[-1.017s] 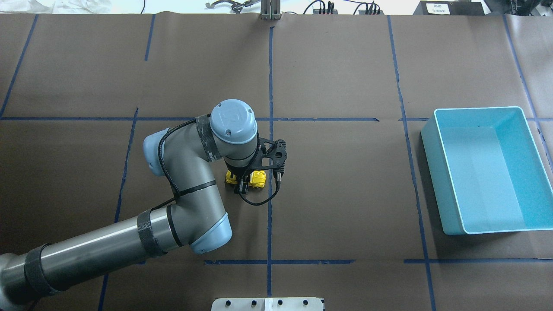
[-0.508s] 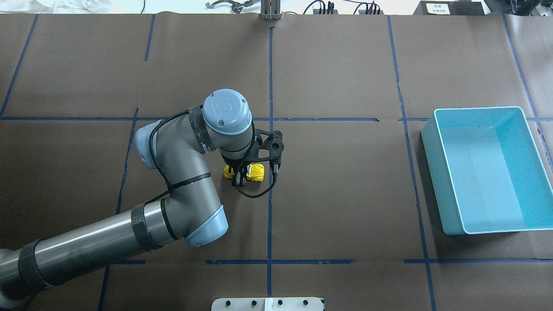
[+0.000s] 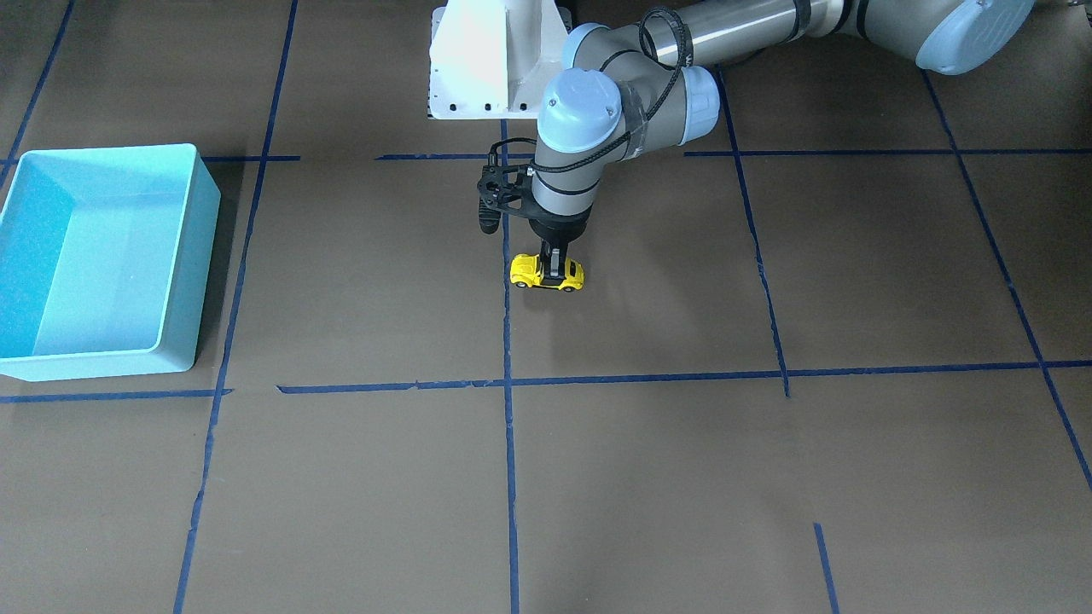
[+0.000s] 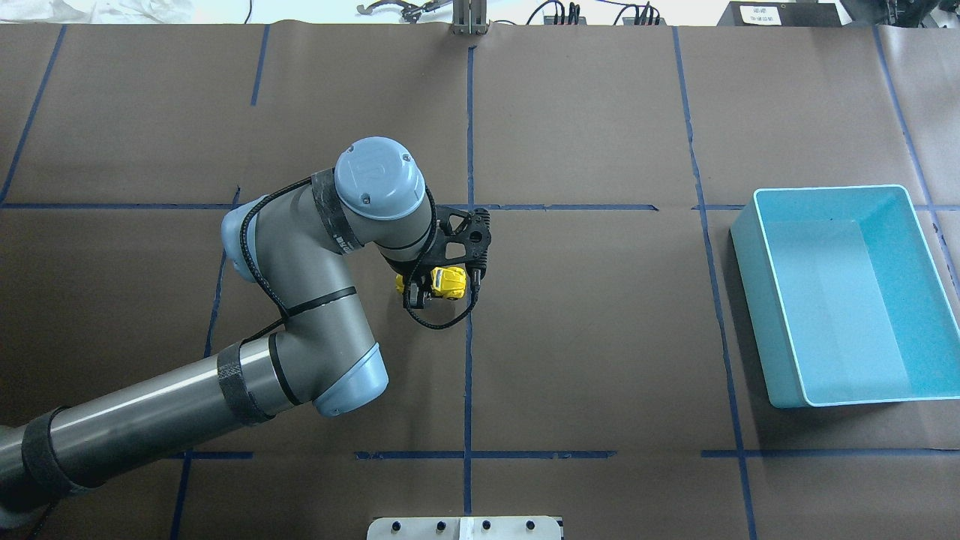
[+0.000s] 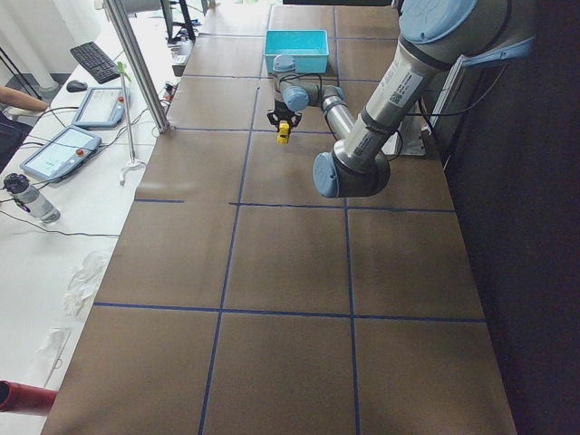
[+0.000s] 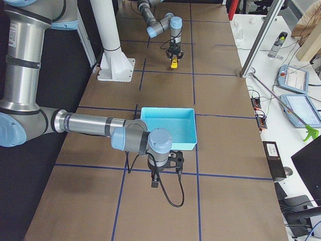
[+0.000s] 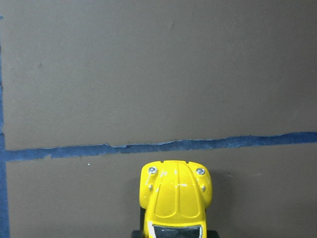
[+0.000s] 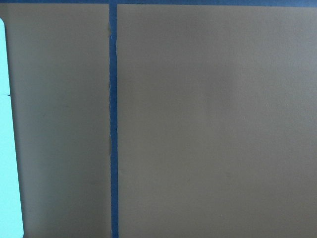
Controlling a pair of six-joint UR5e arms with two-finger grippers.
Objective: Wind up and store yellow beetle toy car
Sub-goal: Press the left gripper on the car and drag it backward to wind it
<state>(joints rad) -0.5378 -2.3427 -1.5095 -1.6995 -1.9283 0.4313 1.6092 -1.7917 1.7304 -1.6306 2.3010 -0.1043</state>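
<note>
The yellow beetle toy car [image 4: 444, 283] is near the table's middle, just left of the central blue tape line. My left gripper [image 4: 421, 289] comes straight down on it and is shut on its body, as the front-facing view [image 3: 554, 268] shows. The car [image 3: 547, 275] is at or just above the paper; I cannot tell which. The left wrist view shows its hood [image 7: 176, 198] pointing at a blue tape line. My right gripper [image 6: 155, 182] shows only in the exterior right view, near the bin; I cannot tell whether it is open or shut.
A light blue bin [image 4: 825, 190] stands at the table's right side and looks empty; it also shows in the front-facing view [image 3: 111, 150]. Its edge [image 8: 7, 124] shows in the right wrist view. Blue tape lines cross the brown paper. The robot base plate [image 3: 486, 77] is at the near edge.
My left arm has moved away from the robot's base, carrying the gripped yellow car up the overhead view. The bin has not moved.
</note>
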